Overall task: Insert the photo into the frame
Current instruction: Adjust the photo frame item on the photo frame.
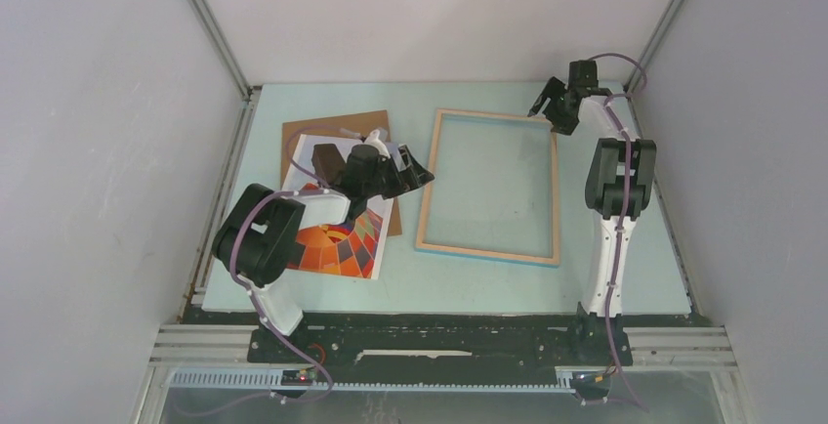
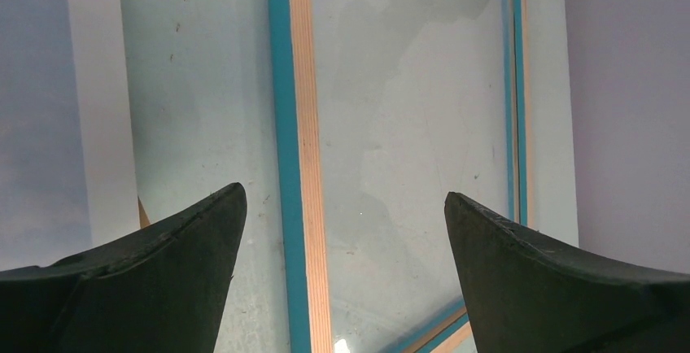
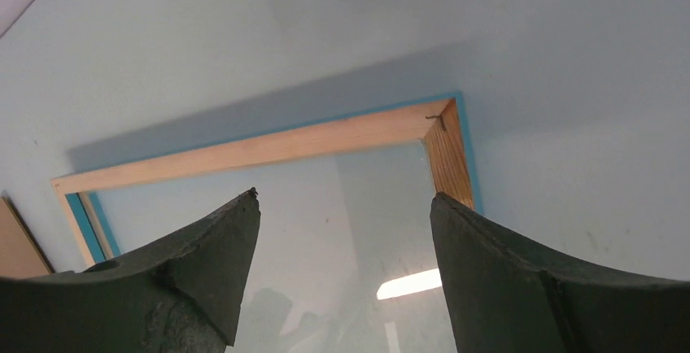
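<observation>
The frame (image 1: 428,190) lies flat on the pale table, wood back up, blue edge showing, right of centre. The photo (image 1: 337,240), orange and red checkered with a white border, lies left of it, partly under my left arm. My left gripper (image 1: 418,171) is open and empty, between the photo and the frame's left rail (image 2: 307,166). My right gripper (image 1: 549,109) is open and empty above the frame's far right corner (image 3: 443,129).
A brown backing board (image 1: 337,131) lies under the photo's far end. White walls close in the table (image 1: 488,287) on the left, back and right. A black rail runs along the near edge.
</observation>
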Tool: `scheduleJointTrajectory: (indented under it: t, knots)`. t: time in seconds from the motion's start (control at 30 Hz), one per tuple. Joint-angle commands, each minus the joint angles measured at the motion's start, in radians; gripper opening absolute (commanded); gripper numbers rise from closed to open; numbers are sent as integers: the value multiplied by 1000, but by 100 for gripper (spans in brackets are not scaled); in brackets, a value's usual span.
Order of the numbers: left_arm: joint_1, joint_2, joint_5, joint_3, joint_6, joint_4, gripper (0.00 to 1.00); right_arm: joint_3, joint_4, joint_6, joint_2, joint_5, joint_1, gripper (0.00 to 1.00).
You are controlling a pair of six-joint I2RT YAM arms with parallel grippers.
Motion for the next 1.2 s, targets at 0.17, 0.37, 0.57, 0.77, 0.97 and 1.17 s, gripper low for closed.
scheduleJointTrajectory:
  t: [0.17, 0.37, 0.57, 0.77, 0.97, 1.17]
  knots:
    - [-22, -34, -26, 33, 36, 35, 100, 86, 3, -12, 44, -34, -22, 84]
    - [-24, 44, 2, 78, -11, 30, 99, 137, -19, -4, 86, -84, -26, 84]
    - [-24, 54, -6, 85, -16, 21, 99, 217, -90, 8, 130, -53, -24, 83]
    - [-24, 54, -6, 89, -15, 13, 99, 281, -187, -6, 156, 28, -1, 84]
    - [-24, 51, 0, 87, -15, 12, 99, 319, -243, -20, 178, 54, 7, 84]
    - [-24, 47, 0, 83, -15, 15, 99, 474, -310, -41, 263, 4, 8, 85]
